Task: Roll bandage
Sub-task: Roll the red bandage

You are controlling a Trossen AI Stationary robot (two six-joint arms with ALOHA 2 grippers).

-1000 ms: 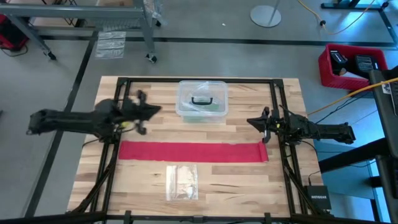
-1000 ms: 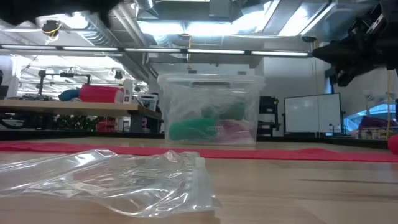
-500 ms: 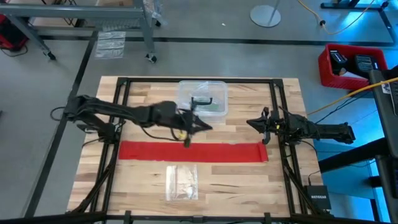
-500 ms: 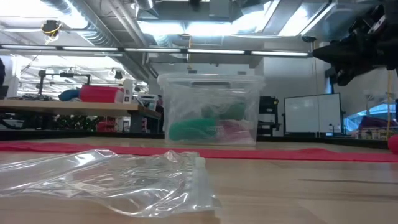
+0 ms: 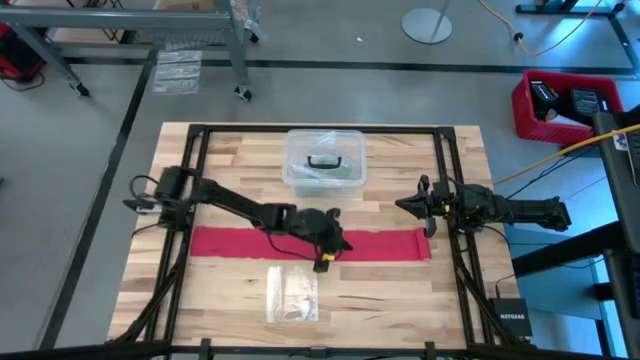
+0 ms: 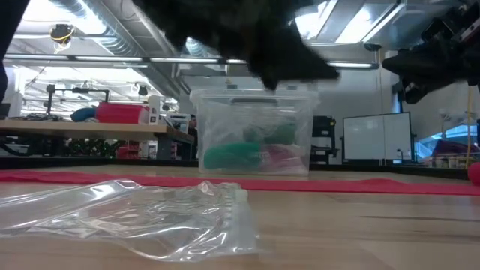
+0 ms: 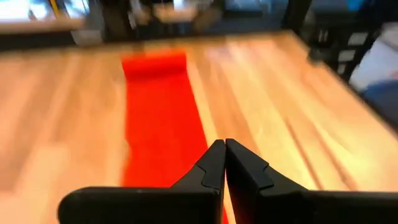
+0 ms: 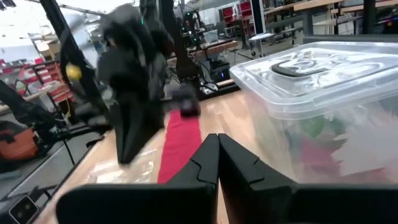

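Nearest the low camera lies the clear plastic bag (image 6: 135,214), crumpled across the bottom of the low view. In the high view it sits at lower centre, just below the bandage (image 5: 240,243).

The bandage is laid out flat as a long red band running left to right across the middle of the table (image 5: 400,290). Only its right end is rolled, into a small roll.

A second ago the left arm was drawn back at the left of the high view. It has since swung out across the table, and the left gripper (image 5: 325,256) now hangs over the band's lower edge near the middle of the picture. Its fingers are pressed together with nothing between them. I take this as the approach for a touch on the cloth; the rolling itself has already begun at the right end.

The right gripper (image 5: 426,211) has not moved. It waits at the right of the high view, just above the band's right end, fingers also pressed together and empty.

Farther back, at upper centre, stands the clear plastic box (image 5: 324,161) with its black handle.

The only writing I can read is "NETGEAR" on a small black device (image 5: 511,320) at the lower right, off the table.
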